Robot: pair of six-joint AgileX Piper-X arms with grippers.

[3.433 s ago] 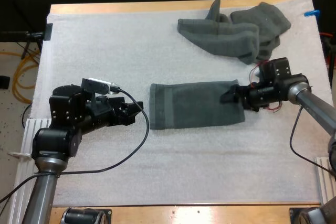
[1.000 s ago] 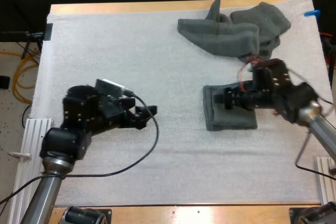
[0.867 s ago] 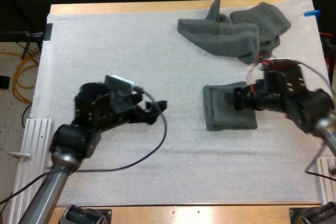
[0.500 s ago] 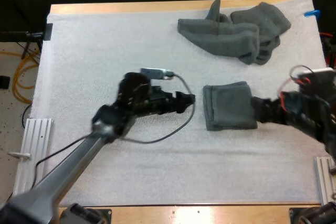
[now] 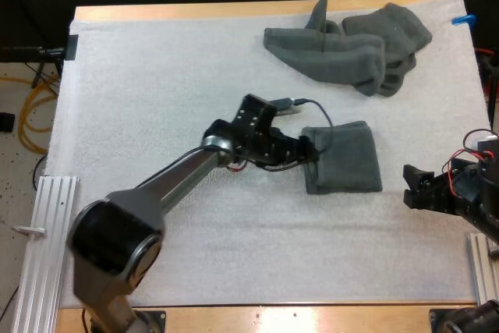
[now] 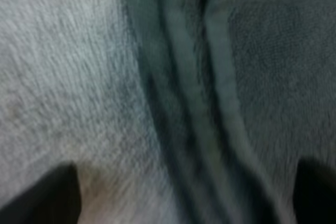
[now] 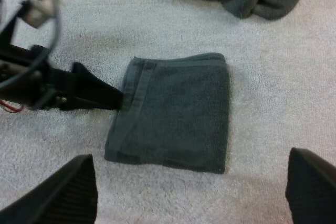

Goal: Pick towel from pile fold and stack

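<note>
The left claw (image 5: 309, 150) sits low on the white mat (image 5: 156, 76), its fingers (image 6: 50, 195) spread wide and gripping nothing. The hemmed edge of the folded towel (image 5: 345, 157) lies right at its tips. Beyond that towel's other side and well clear of it, the right claw (image 5: 412, 185) hangs wide open and empty, with the crumpled towels (image 5: 351, 40) farther out from both claws.

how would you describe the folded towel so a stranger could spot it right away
On the white mat, look right of centre, at the tip of the left gripper. The folded towel is a flat, neat rectangle, unlike the crumpled towels heaped at the far edge.
</note>
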